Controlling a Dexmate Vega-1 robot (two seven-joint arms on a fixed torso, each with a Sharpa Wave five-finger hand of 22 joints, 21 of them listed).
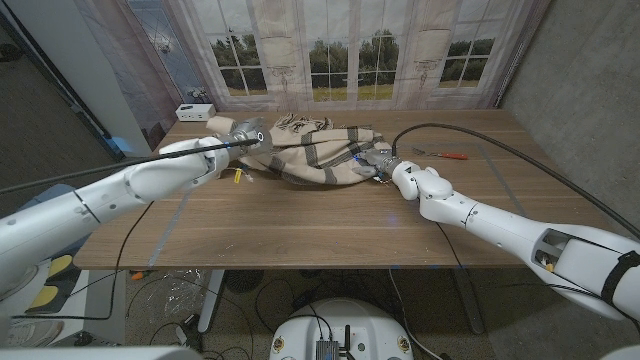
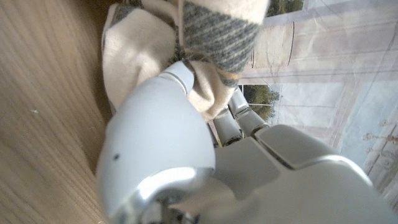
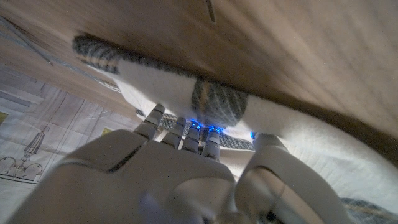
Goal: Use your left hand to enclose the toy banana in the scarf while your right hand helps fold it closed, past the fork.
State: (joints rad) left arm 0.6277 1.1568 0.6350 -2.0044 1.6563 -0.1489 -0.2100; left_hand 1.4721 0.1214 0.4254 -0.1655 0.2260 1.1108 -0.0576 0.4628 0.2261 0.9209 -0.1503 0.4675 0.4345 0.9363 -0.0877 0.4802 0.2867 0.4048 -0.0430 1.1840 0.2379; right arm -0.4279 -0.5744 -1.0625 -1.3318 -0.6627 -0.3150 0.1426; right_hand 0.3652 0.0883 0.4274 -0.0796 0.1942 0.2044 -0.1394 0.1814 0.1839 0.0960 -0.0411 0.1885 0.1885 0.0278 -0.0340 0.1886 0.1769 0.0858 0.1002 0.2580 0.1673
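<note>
Gripping scarf edges w/ both: left hand & right hand, opposite sides.

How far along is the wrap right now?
Not done yet: the scarf is stretched between both hands, its left end lifted, no banana visible, so it seems covered. In hand: the left hand grips the scarf's left end, the right hand is at its right edge. Left: closing the fold. I can't make out a fork.

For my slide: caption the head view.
Both robot hands grip a cream, grey-striped wool scarf on the wooden table.
</note>
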